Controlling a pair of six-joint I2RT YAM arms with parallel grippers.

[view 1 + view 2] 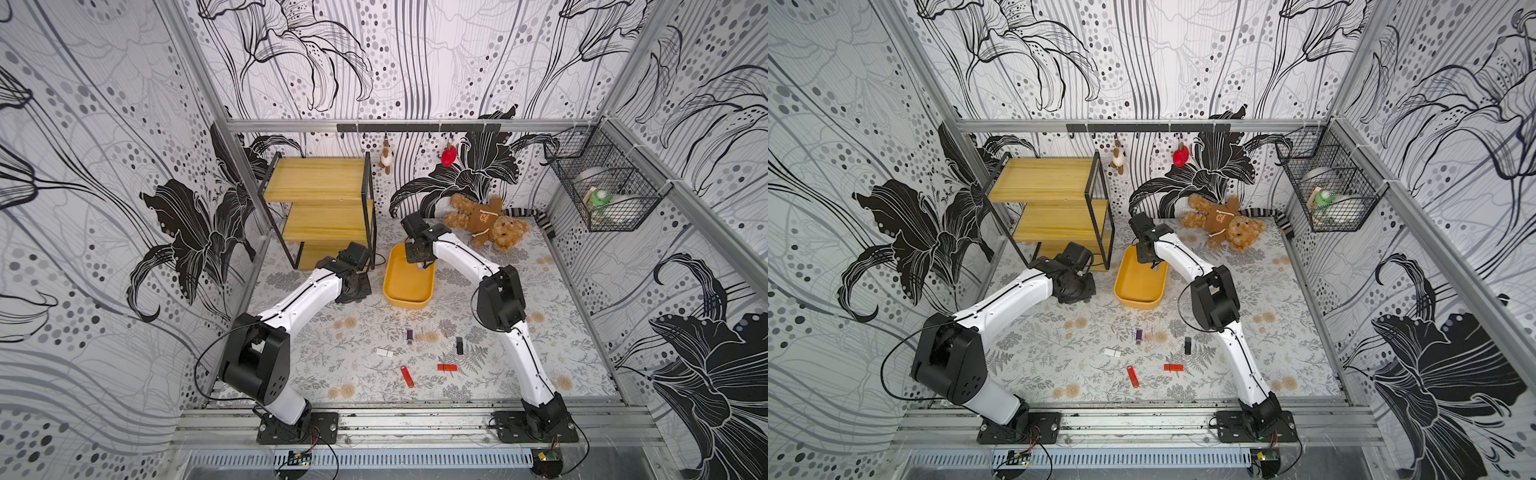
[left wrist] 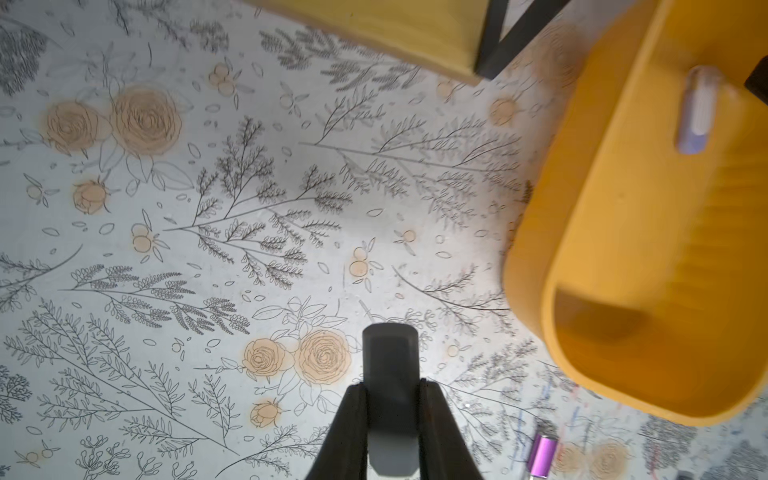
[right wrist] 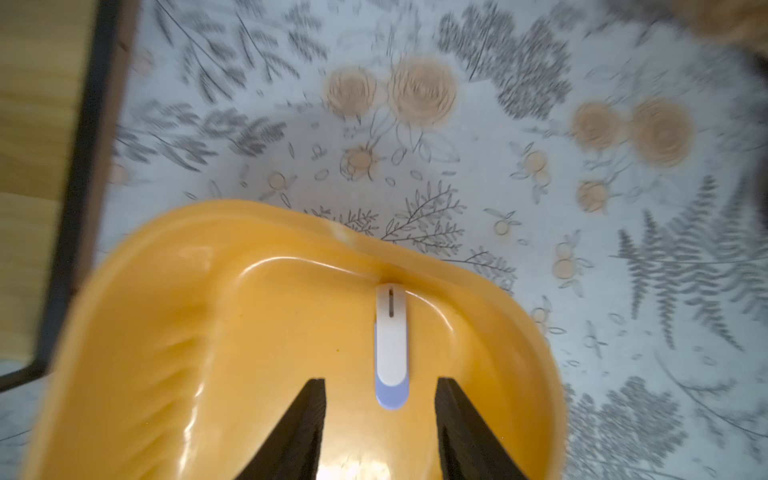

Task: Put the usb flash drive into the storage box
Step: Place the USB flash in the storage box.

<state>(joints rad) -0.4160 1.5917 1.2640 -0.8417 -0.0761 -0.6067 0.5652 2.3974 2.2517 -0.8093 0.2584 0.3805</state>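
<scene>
The yellow-orange storage box stands mid-table in both top views. A white and lilac usb flash drive lies inside it against the far wall. It shows blurred in the left wrist view. My right gripper hangs over the box's far end, open, its fingers apart on either side of the drive and not touching it. My left gripper is shut just left of the box, low over the table, with a grey item held in it.
Several more flash drives lie nearer the front: purple, black, white and two red. A wooden shelf rack stands back left, a teddy bear lies back right, and a wire basket hangs on the right wall.
</scene>
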